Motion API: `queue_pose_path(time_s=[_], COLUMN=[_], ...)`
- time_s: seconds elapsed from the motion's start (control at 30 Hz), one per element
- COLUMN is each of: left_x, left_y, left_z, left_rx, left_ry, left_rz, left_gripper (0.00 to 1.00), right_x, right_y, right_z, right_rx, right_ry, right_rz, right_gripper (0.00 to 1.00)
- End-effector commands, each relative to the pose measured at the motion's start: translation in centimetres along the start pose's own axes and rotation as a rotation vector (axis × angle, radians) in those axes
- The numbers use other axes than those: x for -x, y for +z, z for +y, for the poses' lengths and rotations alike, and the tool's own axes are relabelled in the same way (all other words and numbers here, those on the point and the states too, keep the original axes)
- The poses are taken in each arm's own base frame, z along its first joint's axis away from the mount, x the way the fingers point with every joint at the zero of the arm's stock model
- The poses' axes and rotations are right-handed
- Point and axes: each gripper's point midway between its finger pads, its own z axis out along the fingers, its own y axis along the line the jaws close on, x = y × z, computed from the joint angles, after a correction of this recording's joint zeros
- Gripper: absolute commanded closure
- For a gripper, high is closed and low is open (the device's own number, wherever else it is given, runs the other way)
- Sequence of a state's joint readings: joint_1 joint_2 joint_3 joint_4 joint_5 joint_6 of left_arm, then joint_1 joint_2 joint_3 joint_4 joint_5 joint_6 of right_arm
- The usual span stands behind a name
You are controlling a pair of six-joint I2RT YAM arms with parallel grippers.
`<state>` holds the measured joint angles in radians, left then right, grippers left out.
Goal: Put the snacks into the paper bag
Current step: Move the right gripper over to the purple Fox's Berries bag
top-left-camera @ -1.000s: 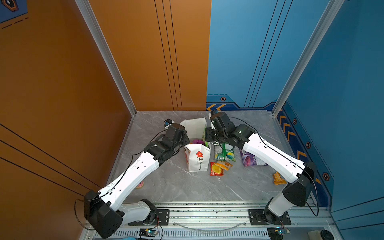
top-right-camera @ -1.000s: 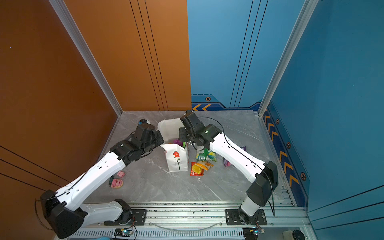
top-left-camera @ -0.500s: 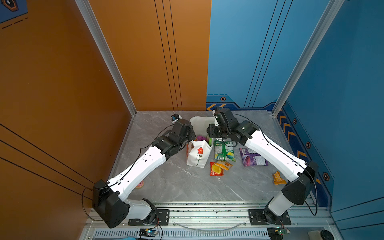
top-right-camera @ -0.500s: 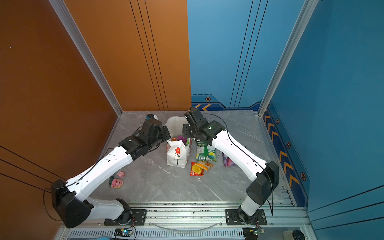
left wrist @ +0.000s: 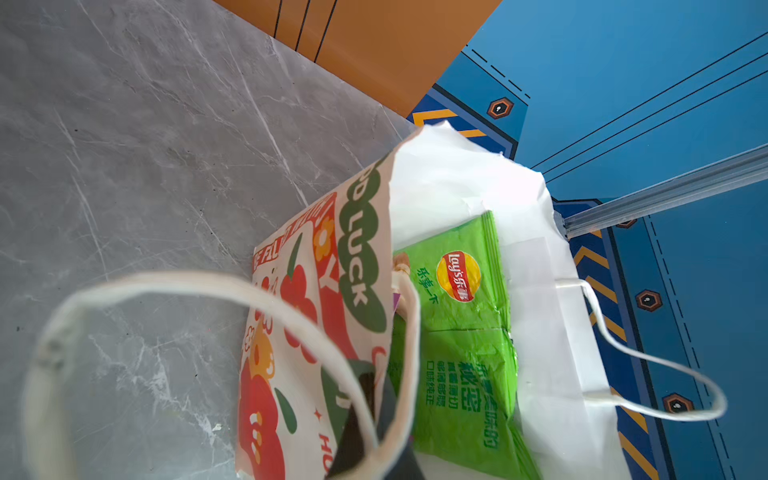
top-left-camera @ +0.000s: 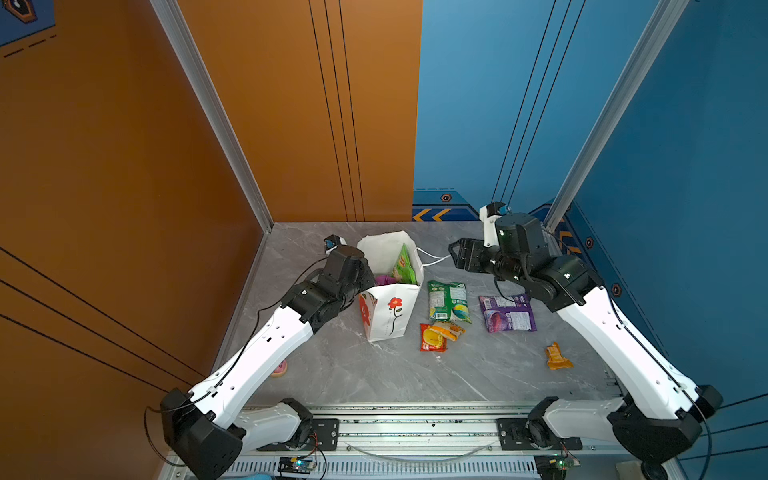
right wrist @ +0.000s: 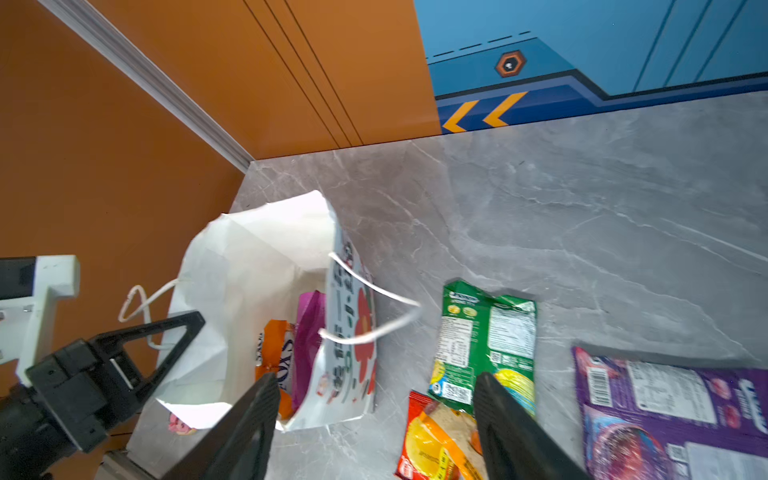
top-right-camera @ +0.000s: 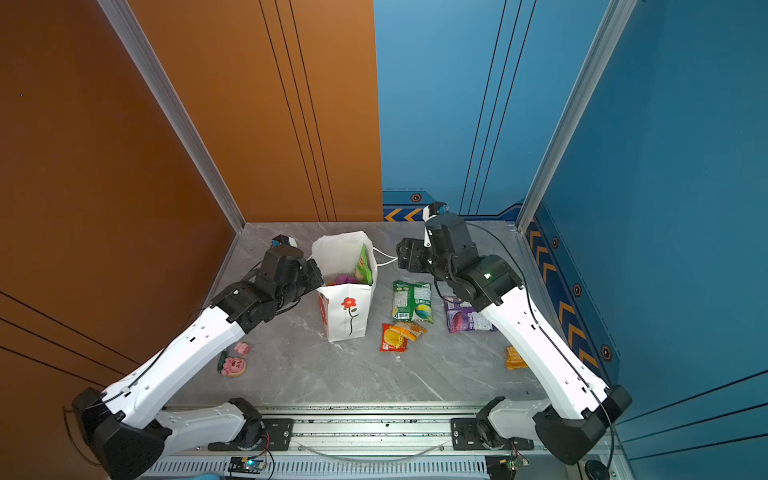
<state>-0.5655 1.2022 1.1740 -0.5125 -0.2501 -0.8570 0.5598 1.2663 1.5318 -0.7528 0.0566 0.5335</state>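
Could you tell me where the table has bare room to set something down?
Bare: the front strip between the red packet and the rail, and the gap from it to the orange packet. Crowded: beside the paper bag, around the green-white packet.

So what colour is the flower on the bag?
Red, with a thin dark stem. The flower on the paper bag shows best in a top view.

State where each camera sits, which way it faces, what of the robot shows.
Top views: high above the base rail, looking down and forward; left arm and right arm flank the paper bag.
Left wrist: beside the bag's rim, looking in at the green Lay's packet; left gripper shut on the rim.
Right wrist: above, facing the bag and table; open right gripper and the left gripper show.
Shared: all see the bag.
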Motion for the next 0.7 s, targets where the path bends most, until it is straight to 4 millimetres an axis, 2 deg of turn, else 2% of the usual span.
queue_pose_path(time_s=[0.0, 0.13, 0.27, 0.47, 0.67], left_x=[1.1, 1.1, 1.2, 1.5, 1.7], left_y=[-0.2, 0.0, 0.0, 0.0, 0.3], left_z=[-1.0, -0.9, -0.5, -0.7, -0.8], left_rx=[-0.065, -0.079, -0.076, -0.109, -0.129], left_ry=[-0.009, -0.011, -0.006, 0.013, 0.045], left_rz=[-0.038, -0.033, -0.032, -0.030, -0.025], left_gripper=[1.00, 1.00, 1.00, 1.00, 1.00], right_x=[-1.2, -3.3, -6.2, -9.0, -11.5], right_y=[0.6, 1.6, 2.9, 4.9, 7.7], right_z=[-5.9, -12.8, -18.3, -23.2, -25.9], right_rx=[-0.174, -0.304, -0.407, -0.509, -0.550], right_ry=[0.073, 0.212, 0.312, 0.387, 0.401], right_rz=[-0.004, 0.013, 0.044, 0.109, 0.202], right_gripper=[0.06, 0.02, 0.01, 0.00, 0.00])
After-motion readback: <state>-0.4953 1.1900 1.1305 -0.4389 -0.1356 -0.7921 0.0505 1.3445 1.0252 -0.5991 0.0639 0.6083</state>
